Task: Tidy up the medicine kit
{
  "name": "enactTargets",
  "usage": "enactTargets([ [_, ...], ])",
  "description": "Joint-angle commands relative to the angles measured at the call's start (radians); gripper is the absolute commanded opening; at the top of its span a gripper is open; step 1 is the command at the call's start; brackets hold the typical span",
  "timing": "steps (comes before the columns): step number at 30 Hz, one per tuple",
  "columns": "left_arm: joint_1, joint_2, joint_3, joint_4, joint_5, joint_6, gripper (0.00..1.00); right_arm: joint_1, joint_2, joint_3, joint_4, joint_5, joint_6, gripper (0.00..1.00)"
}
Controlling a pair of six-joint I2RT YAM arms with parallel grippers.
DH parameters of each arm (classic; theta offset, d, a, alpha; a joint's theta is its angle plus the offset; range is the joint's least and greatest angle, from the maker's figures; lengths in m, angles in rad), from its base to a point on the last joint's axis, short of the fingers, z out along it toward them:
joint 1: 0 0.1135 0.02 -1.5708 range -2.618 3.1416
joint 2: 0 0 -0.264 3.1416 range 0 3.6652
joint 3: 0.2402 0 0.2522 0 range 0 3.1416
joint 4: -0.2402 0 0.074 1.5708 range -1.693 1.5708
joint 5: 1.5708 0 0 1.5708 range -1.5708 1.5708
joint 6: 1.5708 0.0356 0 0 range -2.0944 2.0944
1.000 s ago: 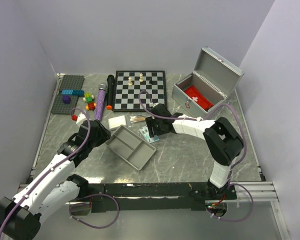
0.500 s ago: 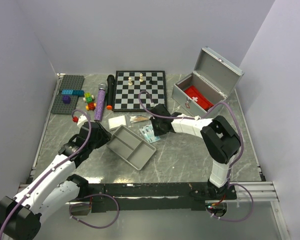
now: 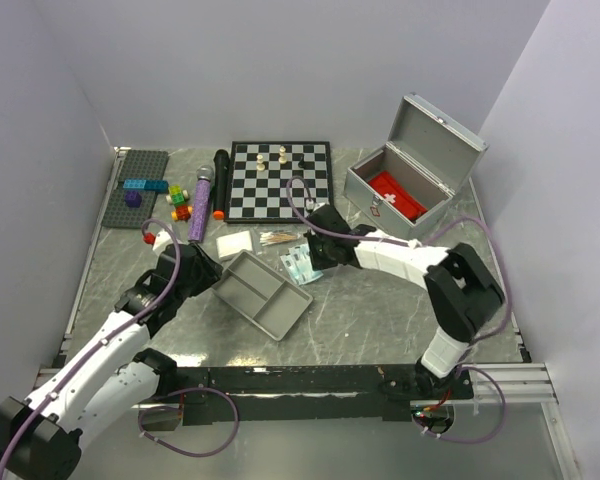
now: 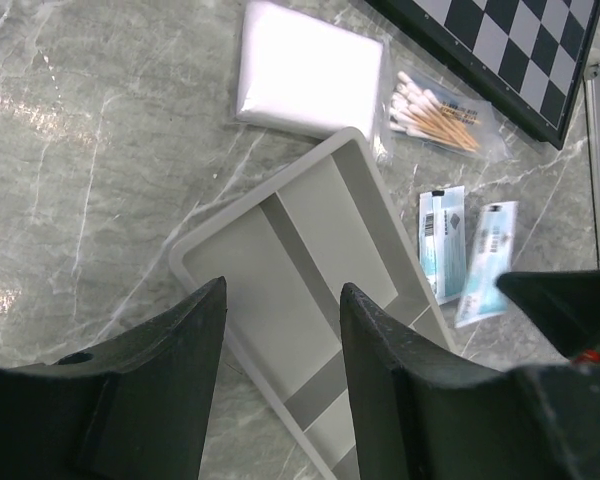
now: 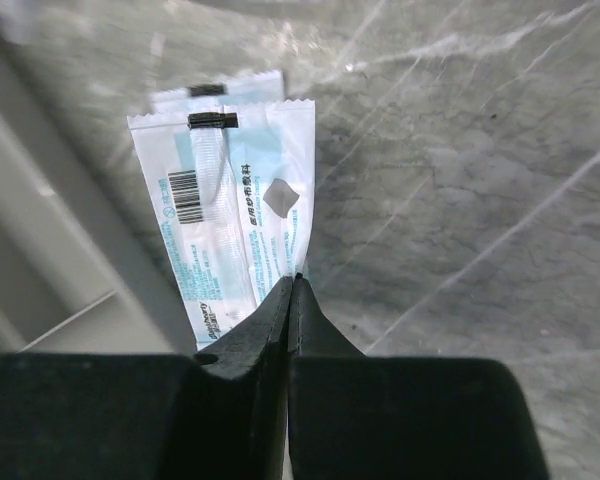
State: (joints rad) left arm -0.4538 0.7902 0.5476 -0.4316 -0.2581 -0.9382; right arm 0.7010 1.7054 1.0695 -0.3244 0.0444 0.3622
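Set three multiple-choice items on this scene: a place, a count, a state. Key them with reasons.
1. The clear bag of cotton swabs lies: A. in the grey plastic compartment tray; B. on the marble table beside the white square pad; C. in the grey metal first-aid case.
2. Count of blue-and-white sachets beside the tray: A. one; B. two; C. four.
3. The case's lid is: A. raised open; B. shut; C. detached.
Key: 1 B, it rests on the table next to the pad. 2 B, both wrist views show two. 3 A, the red insert shows.
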Motion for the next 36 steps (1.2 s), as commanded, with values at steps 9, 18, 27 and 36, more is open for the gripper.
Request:
enactTargets([
  [9,0.004,-0.086,0.054,-0.044,-0.018,-0.016,0.54,0.187,-0.184,0.107,-0.001,-0.063,-0.239,0.0],
  [18,0.006,-0.256,0.048,-0.105,-0.11,-0.071,0.54,0.328,0.029,0.306,-0.013,-0.093,-0.305,0.0],
  [27,0.004,-0.335,0.057,-0.18,-0.165,-0.08,0.54,0.348,0.207,0.396,-0.042,-0.098,-0.333,0.0],
  [36,0.006,-0.332,0.049,-0.164,-0.15,-0.071,0.54,0.356,0.247,0.4,-0.054,-0.104,-0.329,0.04],
])
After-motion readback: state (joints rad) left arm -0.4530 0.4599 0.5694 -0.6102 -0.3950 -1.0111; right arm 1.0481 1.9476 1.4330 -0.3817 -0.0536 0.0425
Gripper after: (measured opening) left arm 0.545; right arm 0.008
